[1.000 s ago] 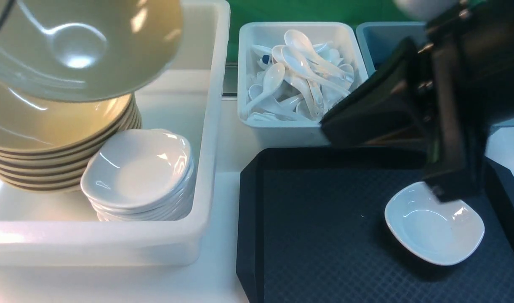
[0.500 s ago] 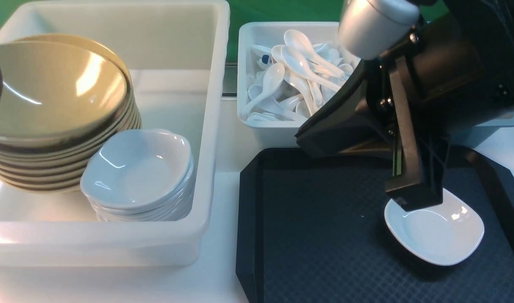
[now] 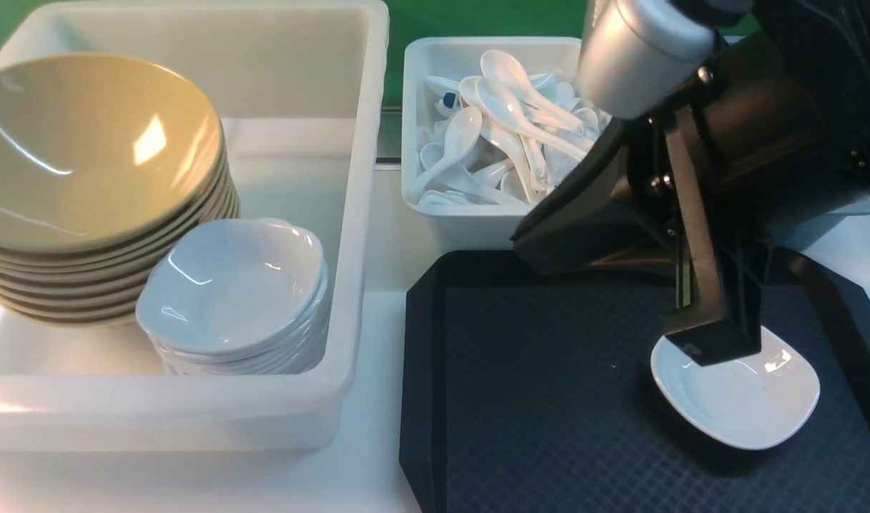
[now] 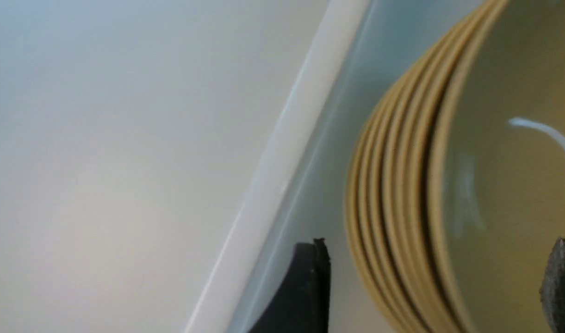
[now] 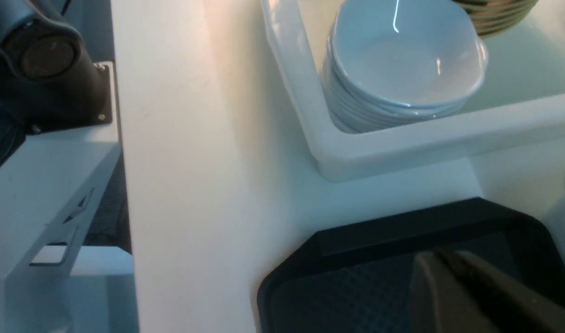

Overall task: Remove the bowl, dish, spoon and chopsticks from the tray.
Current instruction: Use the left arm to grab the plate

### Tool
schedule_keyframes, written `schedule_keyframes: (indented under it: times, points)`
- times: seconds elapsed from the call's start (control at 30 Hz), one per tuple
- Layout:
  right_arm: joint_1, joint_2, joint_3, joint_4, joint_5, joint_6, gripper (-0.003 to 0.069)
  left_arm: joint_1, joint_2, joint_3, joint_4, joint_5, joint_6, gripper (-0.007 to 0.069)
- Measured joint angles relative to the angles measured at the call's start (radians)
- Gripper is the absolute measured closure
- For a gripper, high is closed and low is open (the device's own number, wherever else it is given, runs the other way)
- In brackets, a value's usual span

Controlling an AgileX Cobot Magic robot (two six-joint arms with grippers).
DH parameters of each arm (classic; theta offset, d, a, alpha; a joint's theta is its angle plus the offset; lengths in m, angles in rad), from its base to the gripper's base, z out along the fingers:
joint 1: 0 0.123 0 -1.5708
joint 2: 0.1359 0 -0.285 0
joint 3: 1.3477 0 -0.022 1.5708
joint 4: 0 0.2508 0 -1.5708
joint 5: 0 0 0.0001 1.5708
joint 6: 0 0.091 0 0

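White dish (image 3: 744, 392) remains near the right edge of the black tray (image 3: 424, 399), apparently the last piece to clear, as the left gripper (image 4: 435, 273), jaws apart, is at the bowl (image 3: 92, 157) atop the tub's stack; the right gripper's (image 5: 449, 291) jaws are together.

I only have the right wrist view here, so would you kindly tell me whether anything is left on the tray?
Observer: Yes, the front view shows one white dish on the tray, toward its right side.
Operator: Thank you. Is the left gripper clamped on a bowl?
Observer: No, the left wrist view shows its fingers apart, with the top bowl resting on the stack.
Operator: And what does the tub beyond the tray hold?
Observer: White spoons, heaped loosely, as the front view shows.
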Motion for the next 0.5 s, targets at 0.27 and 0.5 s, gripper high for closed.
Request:
schedule_keyframes:
  times: [0.27,0.5]
  points:
    - [0.000,0.000,-0.004,-0.290,0.040,0.246,0.0609,-0.438,-0.109,-0.097,-0.048,0.126,-0.030,0.0072]
    - [0.000,-0.046,0.019,-0.580,0.156,0.516,0.0600,-1.002,0.081,-0.097,0.007,0.042,-0.114,0.0076]
